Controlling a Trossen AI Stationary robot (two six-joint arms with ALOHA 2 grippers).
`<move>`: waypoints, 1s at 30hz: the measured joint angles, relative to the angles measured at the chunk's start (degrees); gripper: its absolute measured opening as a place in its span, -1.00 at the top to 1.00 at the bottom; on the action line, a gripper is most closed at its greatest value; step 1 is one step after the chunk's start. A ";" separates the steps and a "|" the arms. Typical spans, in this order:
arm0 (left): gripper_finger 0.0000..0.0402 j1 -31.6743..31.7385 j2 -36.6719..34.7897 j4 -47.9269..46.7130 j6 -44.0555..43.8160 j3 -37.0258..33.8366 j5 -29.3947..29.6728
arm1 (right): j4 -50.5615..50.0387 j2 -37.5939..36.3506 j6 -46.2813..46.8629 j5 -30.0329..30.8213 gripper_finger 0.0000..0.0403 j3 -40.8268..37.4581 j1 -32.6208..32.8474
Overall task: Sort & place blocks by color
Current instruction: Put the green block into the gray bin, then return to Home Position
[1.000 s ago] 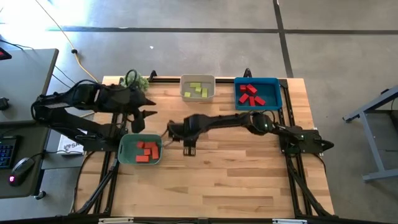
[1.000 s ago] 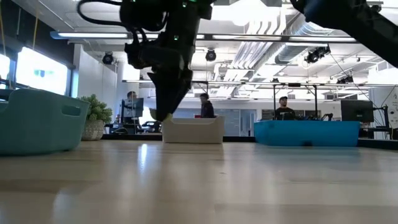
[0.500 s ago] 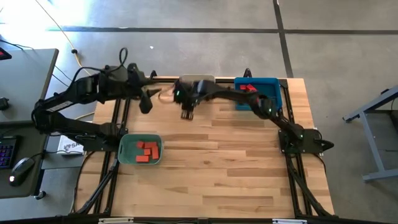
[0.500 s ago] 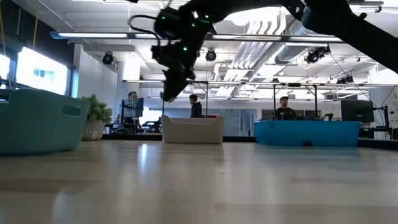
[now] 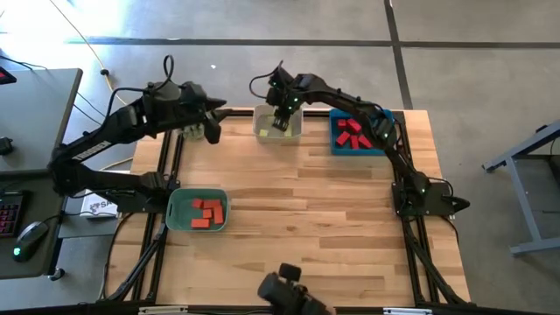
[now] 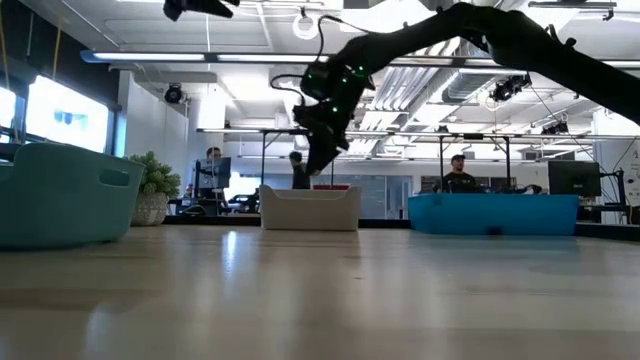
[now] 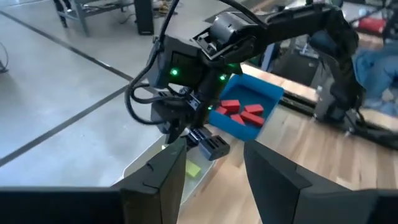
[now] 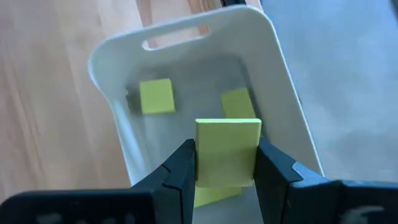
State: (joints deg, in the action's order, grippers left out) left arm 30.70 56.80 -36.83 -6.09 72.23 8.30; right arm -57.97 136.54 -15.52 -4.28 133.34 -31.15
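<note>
Three trays sit on the wooden table (image 5: 297, 227): a white tray (image 5: 278, 123) at the far edge, a blue tray (image 5: 360, 133) just beside it, and a green tray (image 5: 198, 210) nearer the left arm's base. The blue tray holds about five red blocks (image 5: 353, 132), though the right arm crosses part of it; the green tray holds about four red blocks (image 5: 207, 211). The right gripper (image 8: 225, 163) hangs over the white tray, its fingers clamped on one flat, square-edged yellow-green block (image 8: 227, 151). Only the right wrist view shows this grip clearly, along with more yellow-green blocks (image 8: 156, 96) lying loose in the tray below; the low view gives just the tray's side wall. The left gripper (image 7: 214, 158) hovers near the table's far left corner, its fingers spread apart with nothing between them.
</note>
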 joint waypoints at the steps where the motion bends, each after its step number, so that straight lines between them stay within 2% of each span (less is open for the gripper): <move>1: 0.25 0.46 -0.02 1.19 -0.70 -0.83 -0.25 | 0.16 -0.01 -0.05 -1.22 0.52 -0.48 -0.67; 3: 0.25 1.14 -0.02 3.56 -2.27 -2.62 -0.35 | 0.28 -0.05 -0.62 -3.24 0.52 -1.78 -1.73; 10: 0.25 2.36 0.00 8.86 -6.82 -8.16 -1.16 | 0.12 -0.01 -1.86 -3.52 0.50 -5.38 -2.78; 17: 0.25 2.23 -0.11 14.80 -10.84 -14.82 -3.67 | 0.30 0.01 -5.10 -2.34 0.00 -5.81 -2.70; 20: 0.25 2.21 -0.26 19.16 -13.11 -18.73 -4.23 | -0.14 -0.03 -5.04 -2.48 -0.11 -5.77 -2.70; 26: 0.32 2.19 -0.49 24.87 -13.94 -25.09 -5.01 | -4.95 -0.08 -4.98 -3.12 -0.14 -1.30 -2.74; 30: 0.38 1.47 -2.09 26.99 -14.97 -28.47 -5.11 | -4.30 -0.56 -3.89 -3.28 -0.14 1.69 -2.57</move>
State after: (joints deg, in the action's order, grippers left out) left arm 32.16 54.71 -9.84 -21.05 43.76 3.18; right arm -62.27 135.98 -19.41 -7.56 135.02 -33.71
